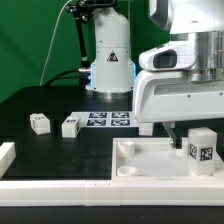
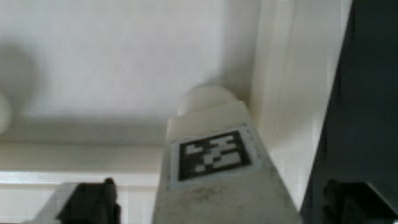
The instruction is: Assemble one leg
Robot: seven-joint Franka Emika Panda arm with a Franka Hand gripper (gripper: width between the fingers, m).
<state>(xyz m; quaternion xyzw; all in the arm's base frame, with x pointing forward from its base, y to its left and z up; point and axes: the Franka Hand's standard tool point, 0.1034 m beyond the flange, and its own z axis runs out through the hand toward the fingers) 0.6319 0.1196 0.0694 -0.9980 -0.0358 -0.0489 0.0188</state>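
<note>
The leg (image 1: 201,147), a small white block with a black-and-white tag, stands upright in the exterior view's right part of the large white tray (image 1: 148,166). My gripper (image 1: 197,138) hangs straight over it, jaws either side of it. In the wrist view the leg (image 2: 222,150) lies between my two dark fingers (image 2: 89,202), with a strip of light showing on each side, so the gripper (image 2: 221,205) is open around it. The leg's far end points at the tray's wall (image 2: 281,60) near a corner.
Two more small white tagged blocks (image 1: 39,123) (image 1: 69,126) lie on the black table at the exterior view's left. The marker board (image 1: 108,119) lies behind the tray. A white rail (image 1: 6,154) borders the left side. The arm's base (image 1: 110,60) stands at the back.
</note>
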